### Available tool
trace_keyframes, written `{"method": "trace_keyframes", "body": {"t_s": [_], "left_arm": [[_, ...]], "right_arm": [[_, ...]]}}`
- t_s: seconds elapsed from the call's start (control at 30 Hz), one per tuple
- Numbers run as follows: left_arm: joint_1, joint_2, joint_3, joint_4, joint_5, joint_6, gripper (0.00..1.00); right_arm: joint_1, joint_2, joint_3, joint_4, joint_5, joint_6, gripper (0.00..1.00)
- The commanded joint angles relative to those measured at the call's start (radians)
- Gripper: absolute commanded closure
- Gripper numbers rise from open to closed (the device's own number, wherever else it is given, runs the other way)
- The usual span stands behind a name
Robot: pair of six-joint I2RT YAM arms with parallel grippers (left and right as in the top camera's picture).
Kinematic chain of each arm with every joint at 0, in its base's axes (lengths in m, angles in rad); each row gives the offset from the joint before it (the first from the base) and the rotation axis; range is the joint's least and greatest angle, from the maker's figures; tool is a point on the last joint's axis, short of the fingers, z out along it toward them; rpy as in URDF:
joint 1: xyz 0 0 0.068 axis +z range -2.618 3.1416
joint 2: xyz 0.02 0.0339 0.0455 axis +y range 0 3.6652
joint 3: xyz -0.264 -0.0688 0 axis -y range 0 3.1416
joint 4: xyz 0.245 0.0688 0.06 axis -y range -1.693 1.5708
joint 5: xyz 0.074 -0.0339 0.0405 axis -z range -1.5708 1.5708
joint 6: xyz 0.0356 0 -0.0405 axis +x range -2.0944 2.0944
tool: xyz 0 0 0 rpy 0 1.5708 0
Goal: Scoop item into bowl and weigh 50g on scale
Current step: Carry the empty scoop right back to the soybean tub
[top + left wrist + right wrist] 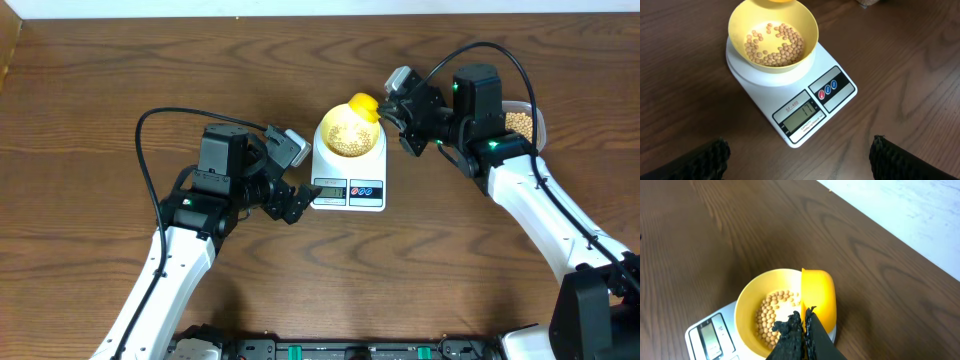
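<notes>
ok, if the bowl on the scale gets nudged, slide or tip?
Probably slides rather than tips: the bowl sits low and wide on the scale's smooth top. Likely light, holding only a shallow layer of beans. Those round beans would probably roll if jolted.

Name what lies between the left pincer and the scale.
Only bare wooden table. The left wrist view shows it: the open left pincer frames a bare strip of wood in front of the scale.

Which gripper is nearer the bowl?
Right. The right gripper holds the scoop tipped over the rim of the bowl; the left gripper hangs open beside the front corner of the scale.
</notes>
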Motion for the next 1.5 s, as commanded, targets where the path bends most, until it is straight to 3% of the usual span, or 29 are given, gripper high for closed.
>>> {"method": "trace_keyframes", "body": {"t_s": [0.0,0.27,0.57,1.0,1.47], "left_arm": [[0.003,-0.009,-0.002,-0.002,-0.006,0.002,0.09],[0.003,-0.009,-0.002,-0.002,-0.006,0.002,0.09],[0.003,-0.009,-0.002,-0.002,-0.006,0.002,0.09],[0.003,-0.009,-0.002,-0.002,-0.006,0.002,0.09],[0.003,-0.009,-0.002,-0.002,-0.006,0.002,0.09]], "right_arm": [[0.003,-0.003,0.017,0.014,0.012,0.047,0.99],[0.003,-0.071,0.017,0.013,0.041,0.047,0.99],[0.003,-0.156,0.017,-0.038,0.216,0.049,0.99],[-0.022,-0.233,0.017,-0.149,0.536,0.169,0.99],[-0.103,-0.272,0.017,-0.227,0.64,0.24,0.99]]}}
